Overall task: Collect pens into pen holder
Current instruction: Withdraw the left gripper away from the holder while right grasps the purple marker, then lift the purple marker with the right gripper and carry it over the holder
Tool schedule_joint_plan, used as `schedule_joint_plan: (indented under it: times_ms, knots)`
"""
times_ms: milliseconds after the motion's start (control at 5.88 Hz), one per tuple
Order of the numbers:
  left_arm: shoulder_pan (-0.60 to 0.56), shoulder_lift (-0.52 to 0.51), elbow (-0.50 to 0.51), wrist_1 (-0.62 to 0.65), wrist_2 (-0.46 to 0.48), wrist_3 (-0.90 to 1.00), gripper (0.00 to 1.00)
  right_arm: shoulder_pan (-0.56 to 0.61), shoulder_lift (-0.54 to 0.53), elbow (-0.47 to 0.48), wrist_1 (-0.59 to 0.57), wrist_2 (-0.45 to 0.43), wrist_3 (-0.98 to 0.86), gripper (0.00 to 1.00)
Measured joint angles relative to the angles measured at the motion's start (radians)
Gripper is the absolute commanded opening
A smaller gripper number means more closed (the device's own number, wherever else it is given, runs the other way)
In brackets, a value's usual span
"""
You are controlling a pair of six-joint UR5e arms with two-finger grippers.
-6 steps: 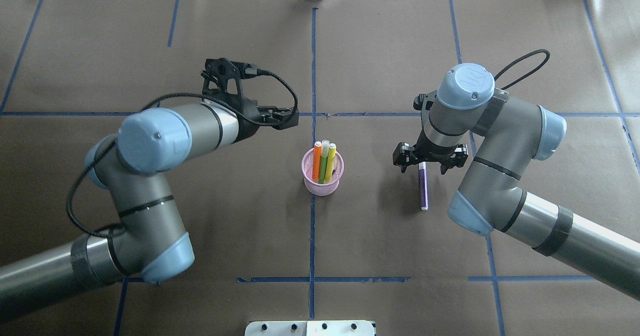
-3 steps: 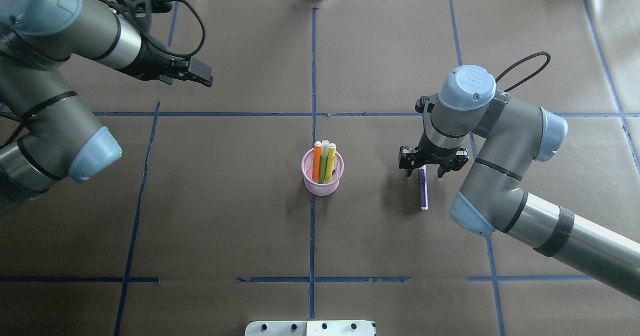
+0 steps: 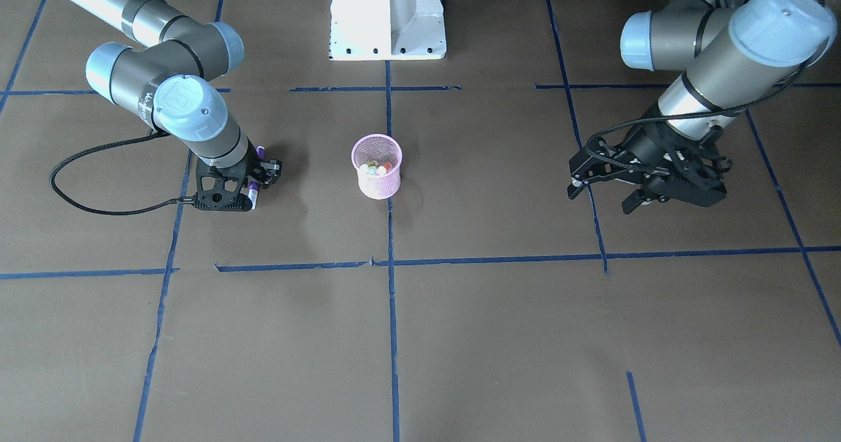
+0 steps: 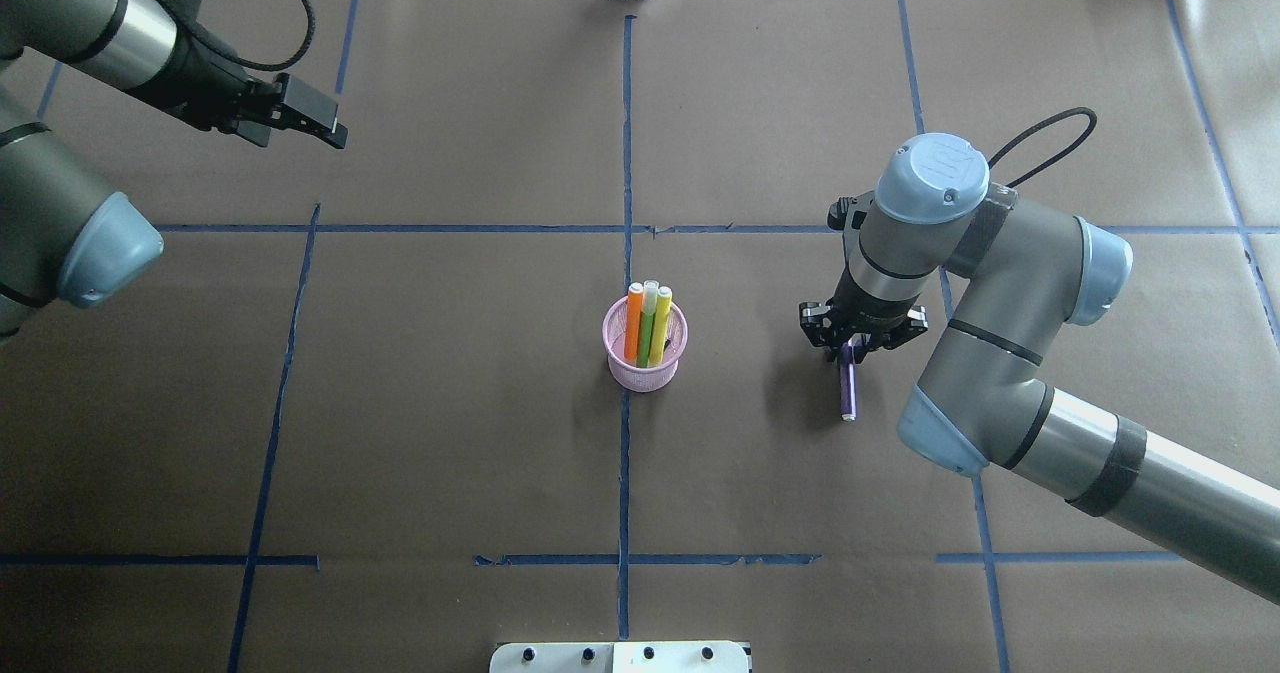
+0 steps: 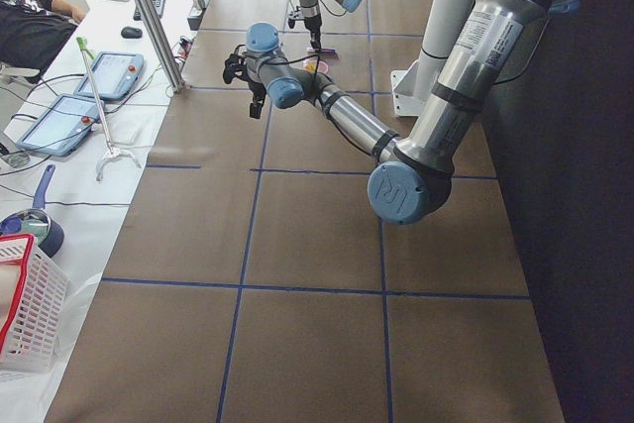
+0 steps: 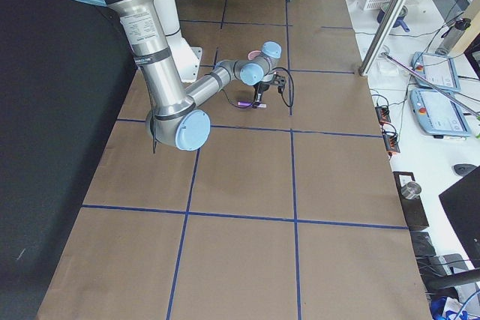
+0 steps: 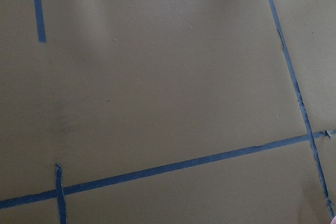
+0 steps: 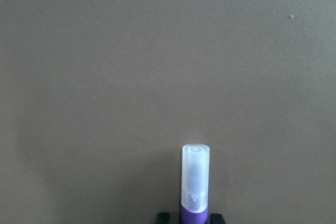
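Lying flat on the brown table (image 4: pixel 450 433), the purple pen (image 4: pixel 848 393) is a little way from the pen holder (image 4: pixel 645 371), on the robot's right side of it. The pen does not touch the holder. Its pale cap (image 8: pixel 195 174) points away from the robot.

The right gripper (image 4: pixel 849 349) is down low over the end of the purple pen that is farther from the robot. In the right wrist view, two small black fingertips (image 8: pixel 163 216) sit close to the purple body, one on each side, and the gripper is closing on the pen. The pen looks flat on the table (no gap under it can be seen).

The pen holder is a small pink wire cup, and it stands upright on a blue tape line (image 4: pixel 625 473). Three pens stand inside it, side by side and leaning a little: the orange pen (image 4: pixel 633 328), the green pen (image 4: pixel 647 331) and the yellow pen (image 4: pixel 660 329). Their tops poke out above the rim. From the front view, only their caps show inside the pen holder (image 3: pixel 379 184).

The left gripper (image 3: pixel 601 198) is well apart from the pen holder, far off on the robot's left side of it and up above the table. Its two fingers are spread apart and hold nothing. The left wrist view shows only brown table and blue tape.
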Motion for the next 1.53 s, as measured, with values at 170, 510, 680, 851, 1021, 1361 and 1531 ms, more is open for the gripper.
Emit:
schedule_joint_plan:
  times_ms: [170,510,680,851,1021,1361,1531]
  knots:
    - [-0.043,0.014,0.004,0.001,-0.042,0.033,1.00,-0.004,0.000,0.001,0.001,0.001,0.000,0.15]
    - [-0.131,0.059,0.011,0.004,-0.124,0.111,1.00,-0.008,0.001,0.002,0.001,0.000,0.000,0.00]
    - [-0.185,0.110,0.032,0.005,-0.165,0.207,1.00,-0.010,0.001,0.003,0.002,0.000,0.009,0.00]
    - [-0.245,0.168,0.093,0.005,-0.189,0.339,1.00,-0.011,0.006,0.006,0.011,-0.004,0.026,0.00]
    - [-0.305,0.208,0.194,0.004,-0.198,0.485,1.00,-0.011,0.012,0.016,0.044,-0.028,0.046,0.00]
    - [-0.413,0.230,0.398,0.004,-0.200,0.708,1.00,-0.011,0.016,0.055,0.099,-0.122,0.067,0.00]
    - [-0.451,0.250,0.450,0.003,-0.197,0.784,1.00,-0.011,0.024,0.077,0.104,-0.168,0.073,0.00]
